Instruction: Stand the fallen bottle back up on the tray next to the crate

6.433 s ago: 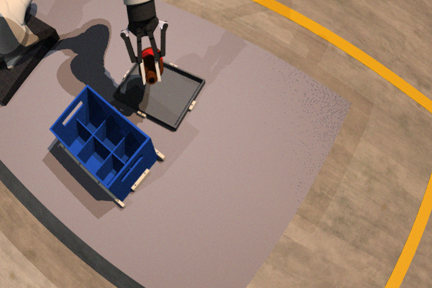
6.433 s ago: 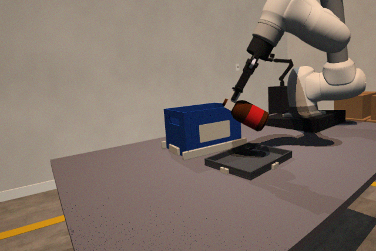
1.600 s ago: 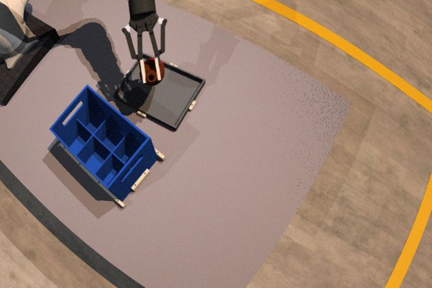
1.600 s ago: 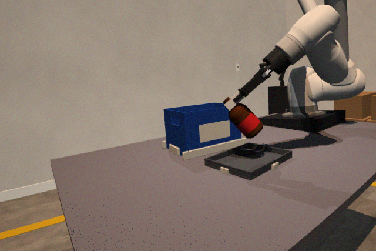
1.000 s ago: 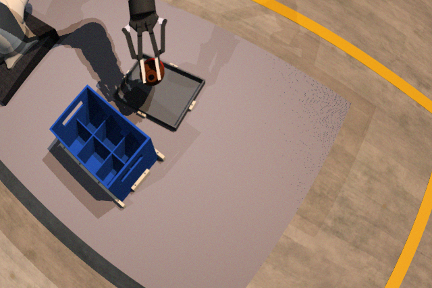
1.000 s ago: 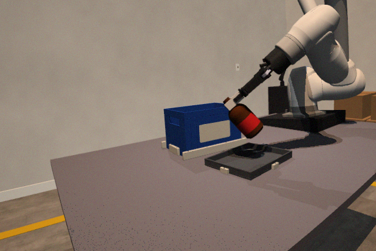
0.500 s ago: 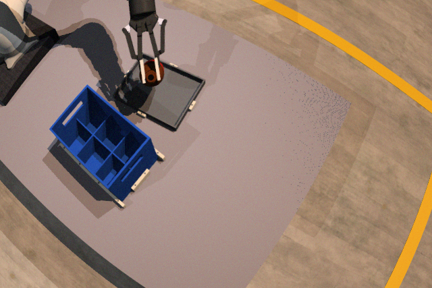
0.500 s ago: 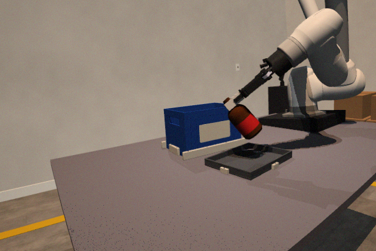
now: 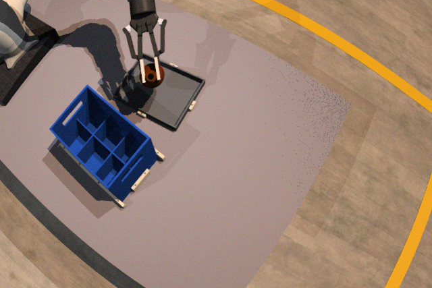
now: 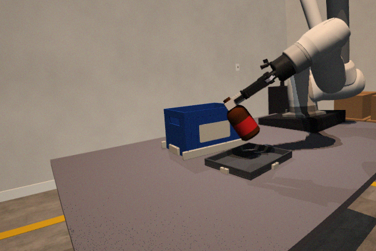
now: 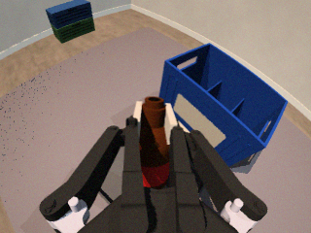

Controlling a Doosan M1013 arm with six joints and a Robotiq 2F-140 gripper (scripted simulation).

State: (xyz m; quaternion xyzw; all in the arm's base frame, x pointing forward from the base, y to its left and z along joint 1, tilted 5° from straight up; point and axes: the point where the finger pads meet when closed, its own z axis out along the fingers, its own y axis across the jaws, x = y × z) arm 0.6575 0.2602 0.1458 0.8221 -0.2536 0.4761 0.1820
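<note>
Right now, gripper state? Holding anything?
Gripper: shut on the bottle, pinched at its neck, held tilted in the air above the tray.

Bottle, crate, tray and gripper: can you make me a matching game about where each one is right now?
Things:
1. bottle
2. crate
3. tray
4. gripper

States:
A. flat on the table, nothing in it
B. clamped on the bottle's neck
C. hanging tilted in the air above the tray
D. blue, standing beside the tray

Pairs: 1-C, 2-D, 3-A, 4-B
</note>
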